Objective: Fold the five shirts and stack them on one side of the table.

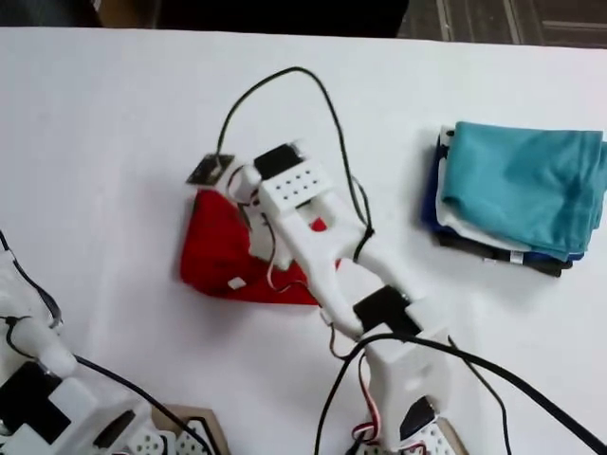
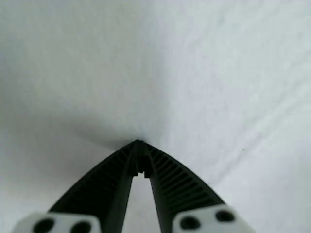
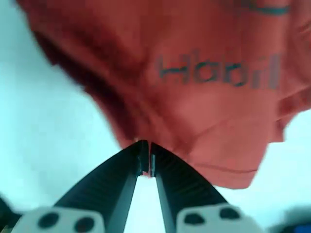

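A red shirt (image 1: 213,251) lies folded near the table's middle, and its printed front hangs close in the right wrist view (image 3: 204,87). My right gripper (image 1: 237,194) sits at the shirt's far edge. Its black fingers (image 3: 144,145) are shut with nothing in them, over the red cloth. At the table's right side rests a stack of folded shirts (image 1: 493,248), with a teal shirt (image 1: 522,185) on top and blue, white and black layers beneath. My left gripper (image 2: 140,145) is shut with nothing in it, low over bare white table. The left arm (image 1: 43,351) stays at the near left corner.
Black cables (image 1: 313,95) loop from the right arm over the table's centre, and another cable (image 1: 512,384) crosses the near right. The arm bases (image 1: 408,398) stand along the near edge. White table (image 1: 114,123) stretches open at the far left.
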Controlling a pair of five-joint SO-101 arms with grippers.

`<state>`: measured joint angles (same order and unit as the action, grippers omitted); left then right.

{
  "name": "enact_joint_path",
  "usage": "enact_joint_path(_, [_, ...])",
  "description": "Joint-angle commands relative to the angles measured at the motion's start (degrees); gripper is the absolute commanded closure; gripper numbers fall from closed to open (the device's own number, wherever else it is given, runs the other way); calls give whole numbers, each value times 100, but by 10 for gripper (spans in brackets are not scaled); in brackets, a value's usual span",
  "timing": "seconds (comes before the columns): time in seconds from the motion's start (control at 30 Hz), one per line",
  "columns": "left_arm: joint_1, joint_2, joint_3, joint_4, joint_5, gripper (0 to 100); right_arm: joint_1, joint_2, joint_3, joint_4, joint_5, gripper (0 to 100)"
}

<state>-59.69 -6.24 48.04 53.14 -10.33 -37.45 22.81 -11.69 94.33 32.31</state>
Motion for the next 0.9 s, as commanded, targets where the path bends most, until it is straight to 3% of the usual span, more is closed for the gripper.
enact_joint_path(0.0, [35,-88,4,-88,53,972,-207,-145,-18,295,-26,977])
enact_joint_path(0.23, [35,-88,4,-88,53,972,-374,-778,220,251,9,977])
enact_joint_path(0.67, [35,-88,4,-88,53,972,453,-567,765,-1789,-35,978])
enact_joint_path(0.87, [35,-88,4,-88,53,972,532,-365,765,-1490,-26,978])
